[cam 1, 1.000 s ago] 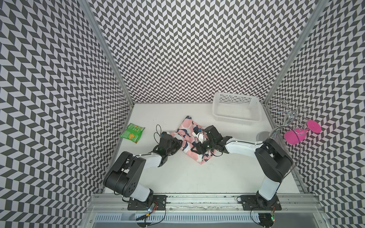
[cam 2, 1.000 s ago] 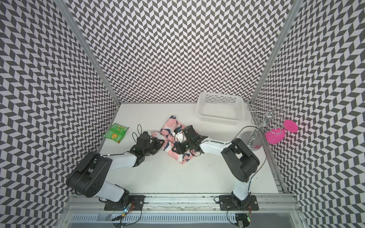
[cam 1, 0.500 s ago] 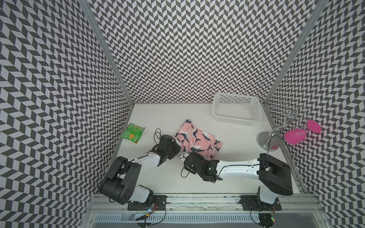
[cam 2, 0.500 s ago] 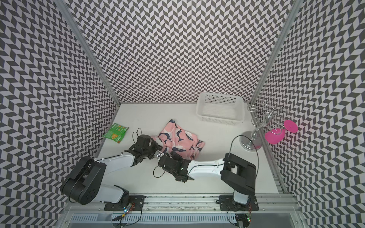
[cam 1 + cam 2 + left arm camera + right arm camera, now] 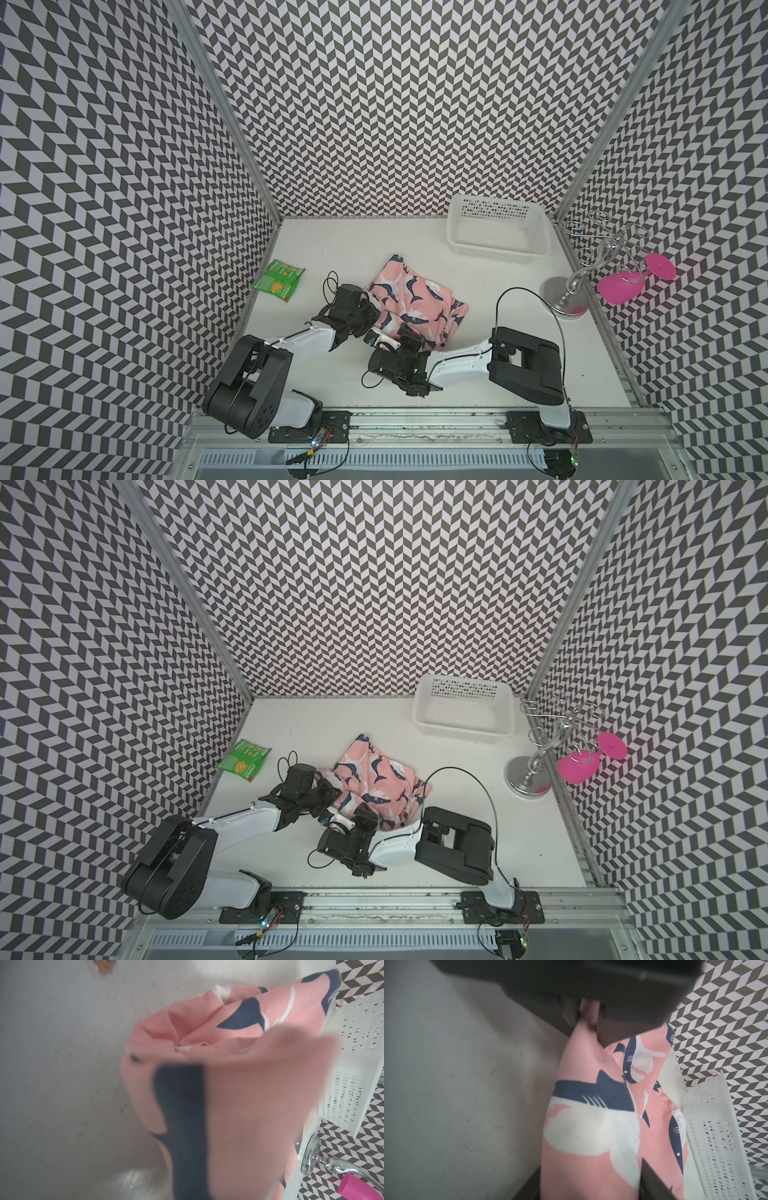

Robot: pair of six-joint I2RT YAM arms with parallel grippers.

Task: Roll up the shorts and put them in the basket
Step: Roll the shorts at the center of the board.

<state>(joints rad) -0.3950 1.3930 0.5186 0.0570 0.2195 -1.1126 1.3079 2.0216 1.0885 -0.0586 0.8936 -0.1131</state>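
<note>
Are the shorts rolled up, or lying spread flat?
Neither: the shorts lie bunched in a loose, creased bundle on the table, folds overlapping, not a tight roll.

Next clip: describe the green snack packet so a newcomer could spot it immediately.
Find the white tabletop and follow its edge along the chevron-patterned wall on the robot's left. There, past the left arm, lies a flat green plastic snack packet. It is the only green item.

Saw pink shark-print fabric shorts (image 5: 187,1028) bunched on scuffed white tabletop (image 5: 62,1084), white perforated plastic basket (image 5: 357,1047) at their two o'clock.
</note>
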